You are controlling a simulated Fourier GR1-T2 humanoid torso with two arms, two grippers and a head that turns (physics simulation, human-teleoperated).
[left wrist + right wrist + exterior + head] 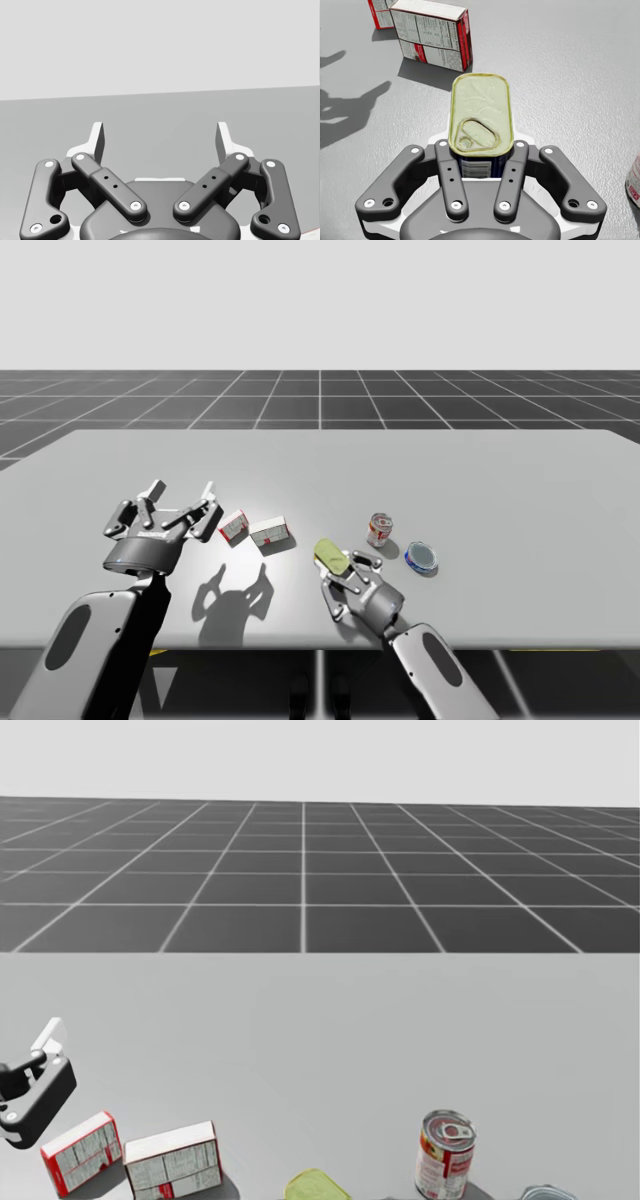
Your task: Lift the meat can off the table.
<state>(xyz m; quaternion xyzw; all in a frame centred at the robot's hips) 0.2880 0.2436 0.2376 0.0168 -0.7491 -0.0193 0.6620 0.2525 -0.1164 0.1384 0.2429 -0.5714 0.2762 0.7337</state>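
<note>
Yellow-lidded meat can (480,115) sits pinched between my right gripper's (480,156) fingers; I'd lift straight up, slowly, level. My left gripper's (160,142) fingers are spread, empty.

Dark grey claw linkages, silver pivot screws, white fingertips (97,137), glossy grey forearms (95,630)

A wide, pale grey table (500,470) is stretching across the scene, its matte top lying flat and plain, its front edge running straight along the near side. Beyond it a dark floor (320,405) is reaching off to a level horizon, with a grid of thin light lines crossing it. Above the horizon a blank whitish backdrop (320,300) is rising, evenly lit. Light is falling from above, throwing soft dark shadows (235,602) onto the tabletop.
</note>
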